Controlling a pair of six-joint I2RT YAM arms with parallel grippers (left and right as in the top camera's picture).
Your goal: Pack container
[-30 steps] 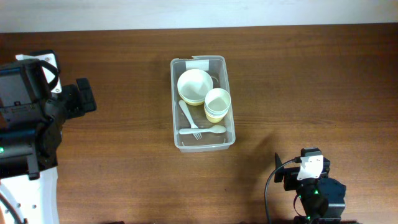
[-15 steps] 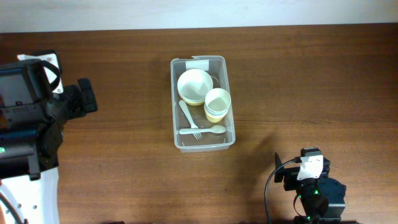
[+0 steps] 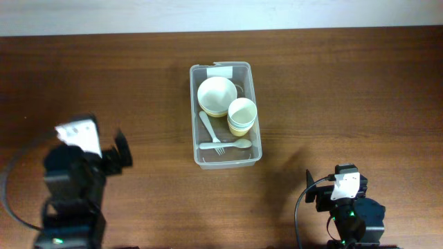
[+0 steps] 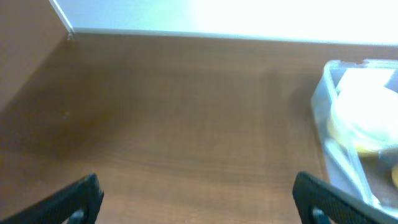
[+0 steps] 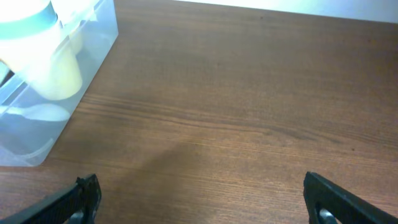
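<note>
The clear plastic container [image 3: 196,114] sits at the table's middle with a white label on its far rim. Inside are stacked pale yellow bowls [image 3: 217,95], stacked cups [image 3: 241,115], a fork [image 3: 210,128] and a spoon [image 3: 225,145]. It shows at the right edge of the left wrist view [image 4: 318,99] and at the upper left of the right wrist view [image 5: 93,37]. My left gripper [image 4: 198,202] is open and empty over bare wood, left of the container. My right gripper [image 5: 208,202] is open and empty near the front right.
The wooden table [image 3: 332,90] ends at a white wall along the far edge [image 3: 221,14]. My left arm [image 3: 76,187] is at the front left and my right arm [image 3: 346,207] at the front right.
My left arm has swung from the far left edge toward the front of the table, nearer the middle. The right arm and the container have not moved.
</note>
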